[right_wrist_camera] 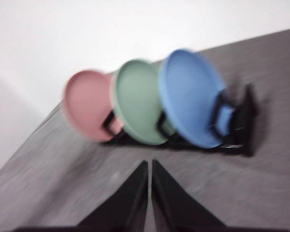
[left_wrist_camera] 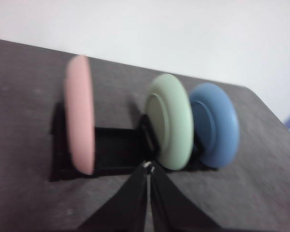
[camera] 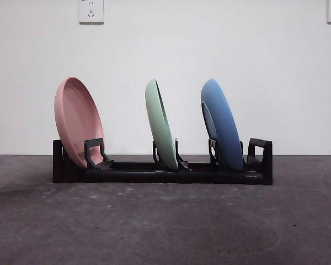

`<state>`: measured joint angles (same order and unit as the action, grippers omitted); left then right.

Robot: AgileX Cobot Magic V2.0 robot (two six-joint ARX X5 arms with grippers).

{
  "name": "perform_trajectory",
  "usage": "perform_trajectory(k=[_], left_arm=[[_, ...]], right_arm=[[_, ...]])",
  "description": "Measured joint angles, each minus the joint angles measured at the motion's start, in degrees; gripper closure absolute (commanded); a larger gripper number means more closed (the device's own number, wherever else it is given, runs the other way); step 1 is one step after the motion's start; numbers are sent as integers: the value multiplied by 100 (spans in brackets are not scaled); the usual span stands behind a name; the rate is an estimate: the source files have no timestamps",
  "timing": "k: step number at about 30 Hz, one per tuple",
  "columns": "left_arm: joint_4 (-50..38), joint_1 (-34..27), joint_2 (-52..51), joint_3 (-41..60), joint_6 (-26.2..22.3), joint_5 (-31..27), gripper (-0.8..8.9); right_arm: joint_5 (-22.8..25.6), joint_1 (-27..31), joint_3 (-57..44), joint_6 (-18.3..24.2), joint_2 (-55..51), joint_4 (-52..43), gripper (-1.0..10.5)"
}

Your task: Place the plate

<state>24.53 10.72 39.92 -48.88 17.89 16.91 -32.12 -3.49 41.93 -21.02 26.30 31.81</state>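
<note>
Three plates (camera: 161, 124) stand in the rack (camera: 154, 174), apart from both closed, empty tools (left_wrist_camera: 148, 166) (right_wrist_camera: 150, 163).

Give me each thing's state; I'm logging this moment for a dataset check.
pink plate: on edge in rack, leaning.
green plate: on edge in rack.
blue plate: on edge in rack.
black rack: on table, holding three plates.
left gripper: shut, empty.
right gripper: shut, empty.

Plates (camera: 161, 124) matt, probably plastic; rack (camera: 154, 174) black plastic; table (camera: 165, 226) rough.
</note>
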Motion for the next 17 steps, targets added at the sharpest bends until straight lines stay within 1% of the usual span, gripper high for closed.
perform_trajectory(k=[2, 6, 9, 12, 17], left_arm=[[118, 72, 177, -238, -90, 166, 803], [507, 227, 496, -649, -343, 831, 804], [791, 326, 658, -715, -511, 1228, 804], [1003, 398, 748, -715, -662, 1486, 804], [1023, 435, 732, -715, -940, 1499, 803]], right_arm=[[-345, 0, 162, 138, 278, 184, 935], [-966, -15, 411, 525, 826, 496, 934], [-1231, -68, 476, 780, 1064, 494, 935], [-1296, -149, 476, 999, 1154, 505, 935], [-1266, -251, 476, 1185, 1202, 496, 934]])
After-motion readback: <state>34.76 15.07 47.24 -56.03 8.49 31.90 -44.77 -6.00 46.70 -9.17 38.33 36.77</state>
